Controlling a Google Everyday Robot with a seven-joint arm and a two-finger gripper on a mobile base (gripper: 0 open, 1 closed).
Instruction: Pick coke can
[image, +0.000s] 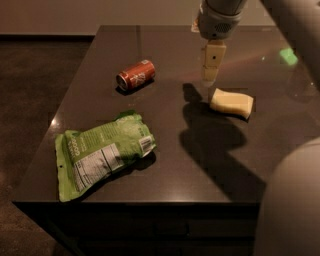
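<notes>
The coke can (136, 75) is a small red-orange can with white markings. It lies on its side on the dark table (170, 165), left of the middle towards the back. My gripper (209, 75) hangs from the arm at the top of the view, pointing down above the table. It is to the right of the can and well apart from it, just beyond the left end of a yellow sponge. It holds nothing that I can see.
A yellow sponge (231, 103) lies right of centre, just below the gripper. A large green snack bag (102, 152) lies flat at the front left. The table's left and front edges drop to a dark floor. The robot's pale body fills the bottom right corner.
</notes>
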